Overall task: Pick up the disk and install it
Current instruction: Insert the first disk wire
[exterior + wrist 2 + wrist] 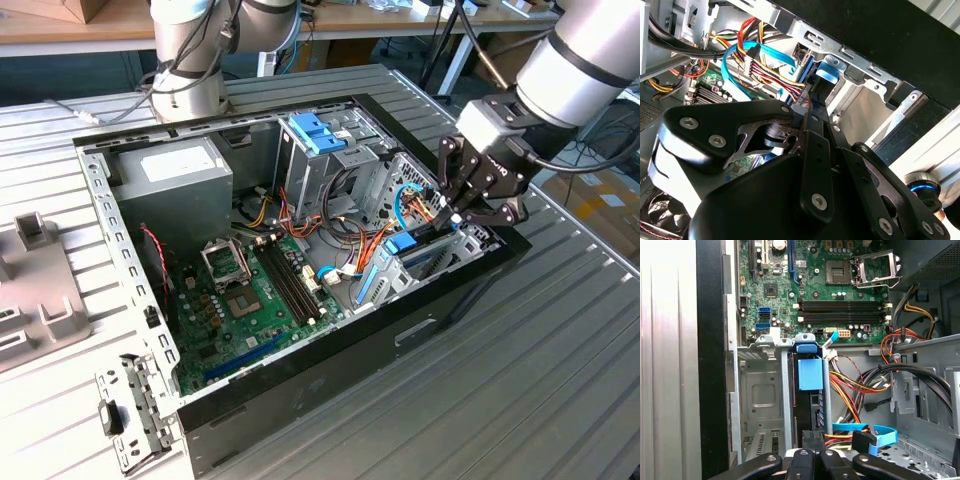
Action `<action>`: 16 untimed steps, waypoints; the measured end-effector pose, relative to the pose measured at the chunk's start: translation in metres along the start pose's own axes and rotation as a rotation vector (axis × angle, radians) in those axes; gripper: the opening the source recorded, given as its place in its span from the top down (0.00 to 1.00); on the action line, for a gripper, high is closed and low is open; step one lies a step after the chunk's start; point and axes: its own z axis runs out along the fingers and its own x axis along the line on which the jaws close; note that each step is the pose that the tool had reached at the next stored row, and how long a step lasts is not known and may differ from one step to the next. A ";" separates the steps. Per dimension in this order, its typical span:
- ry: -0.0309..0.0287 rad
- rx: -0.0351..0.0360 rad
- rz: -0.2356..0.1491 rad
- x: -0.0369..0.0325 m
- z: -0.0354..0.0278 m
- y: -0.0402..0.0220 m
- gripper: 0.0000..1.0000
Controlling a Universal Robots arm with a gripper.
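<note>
One gripper (462, 212) has its fingers shut at the edge of the disk (810, 372), which stands upright in the drive cage (757, 390); its long axis runs toward 12 o'clock from the fingertips in the first wrist view.

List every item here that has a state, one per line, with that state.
computer case: side panel off, lying flat, interior exposed.
disk: standing on edge in the metal drive cage, blue tab up.
gripper: at the drive cage, on the disk's end; fingers closed together in both wrist views.
CPU socket: empty, retention frame open.
memory slots: empty.
</note>
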 end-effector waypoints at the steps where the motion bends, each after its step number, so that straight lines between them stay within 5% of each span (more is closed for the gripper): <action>1: 0.0000 0.0000 0.000 -0.0002 -0.0012 -0.0007 0.89; 11: -0.0007 0.0000 0.000 -0.0030 -0.0253 -0.0073 0.89; 16: -0.0013 -0.0001 0.000 -0.0030 -0.0253 -0.0073 0.89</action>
